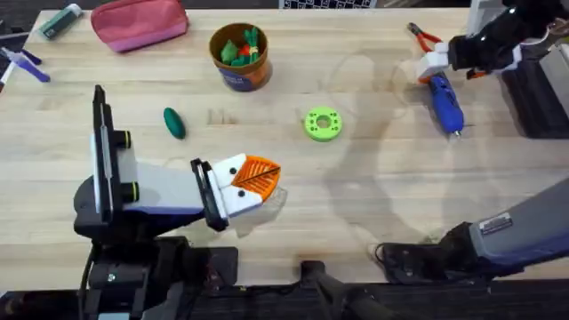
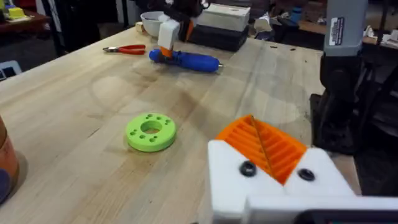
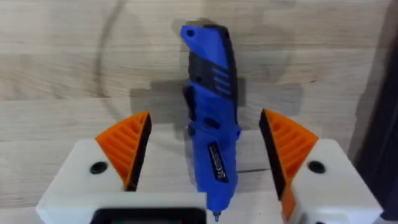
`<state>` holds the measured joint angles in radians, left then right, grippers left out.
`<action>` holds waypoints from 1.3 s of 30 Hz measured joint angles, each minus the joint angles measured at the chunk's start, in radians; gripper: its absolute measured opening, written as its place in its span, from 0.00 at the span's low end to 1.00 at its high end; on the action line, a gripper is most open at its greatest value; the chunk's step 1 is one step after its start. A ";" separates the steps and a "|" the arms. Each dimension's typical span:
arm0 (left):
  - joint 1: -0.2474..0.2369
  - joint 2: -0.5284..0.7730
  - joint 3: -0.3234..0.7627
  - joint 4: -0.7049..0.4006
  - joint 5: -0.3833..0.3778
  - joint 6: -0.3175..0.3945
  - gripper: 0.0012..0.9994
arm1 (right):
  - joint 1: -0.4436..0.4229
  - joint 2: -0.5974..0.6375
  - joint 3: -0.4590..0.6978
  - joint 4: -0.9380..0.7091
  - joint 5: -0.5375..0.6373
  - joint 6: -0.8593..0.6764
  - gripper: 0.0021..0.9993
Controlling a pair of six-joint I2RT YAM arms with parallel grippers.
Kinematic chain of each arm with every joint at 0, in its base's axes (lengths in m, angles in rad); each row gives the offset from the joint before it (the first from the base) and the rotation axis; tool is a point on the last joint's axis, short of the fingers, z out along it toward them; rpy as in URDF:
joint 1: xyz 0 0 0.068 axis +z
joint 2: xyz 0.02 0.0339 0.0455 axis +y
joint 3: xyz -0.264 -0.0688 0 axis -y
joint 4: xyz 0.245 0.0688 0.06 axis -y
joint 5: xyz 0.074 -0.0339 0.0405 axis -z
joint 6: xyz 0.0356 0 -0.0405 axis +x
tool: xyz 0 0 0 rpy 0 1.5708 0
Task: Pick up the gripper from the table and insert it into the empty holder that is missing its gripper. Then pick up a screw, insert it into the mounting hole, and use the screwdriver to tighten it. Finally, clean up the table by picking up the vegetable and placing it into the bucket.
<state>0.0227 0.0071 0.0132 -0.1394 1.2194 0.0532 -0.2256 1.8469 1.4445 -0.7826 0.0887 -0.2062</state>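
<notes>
Currently, my right pincer [image 3: 208,162] spread wide, astride the screwdriver [image 3: 210,112], its long axis running between the fingers; left pincer [image 1: 253,182] clenched, empty.

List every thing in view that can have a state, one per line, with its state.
Right gripper: open, fingers either side of the screwdriver.
Screwdriver: lying flat on the table, not gripped.
Left gripper: shut, empty, low over the table.
Vegetable: lying on the table, outside the bucket.
Bucket: upright, holding toy vegetables.
Pliers: lying on the table.
</notes>
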 joint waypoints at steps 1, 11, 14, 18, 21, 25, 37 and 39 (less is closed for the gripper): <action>0.000 0.000 0.000 0.000 0.000 0.000 0.01 | 0.000 0.010 0.000 0.001 0.000 -0.005 0.99; 0.000 0.000 0.000 0.000 0.000 0.000 0.01 | 0.000 0.101 0.000 0.050 0.000 -0.068 0.99; 0.000 0.000 0.000 0.000 0.000 0.000 0.01 | 0.000 0.105 0.000 0.050 0.000 -0.090 0.99; 0.000 0.000 0.000 0.000 0.000 0.000 0.01 | -0.006 0.113 0.001 0.055 0.000 -0.107 0.97; 0.000 0.000 0.000 0.000 0.000 0.000 0.01 | -0.015 0.137 0.004 0.052 -0.002 -0.110 0.93; 0.000 0.000 0.000 0.000 0.000 0.000 0.01 | -0.018 0.145 0.011 0.051 -0.013 -0.113 0.88; 0.000 0.000 0.000 0.000 0.000 0.000 0.01 | -0.022 0.152 0.011 0.084 0.001 -0.123 0.03; 0.000 0.000 0.000 0.000 0.000 0.000 0.01 | -0.023 0.152 0.011 0.085 0.000 -0.124 0.02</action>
<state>0.0227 0.0071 0.0132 -0.1394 1.2194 0.0532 -0.2481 1.9991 1.4559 -0.6971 0.0887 -0.3305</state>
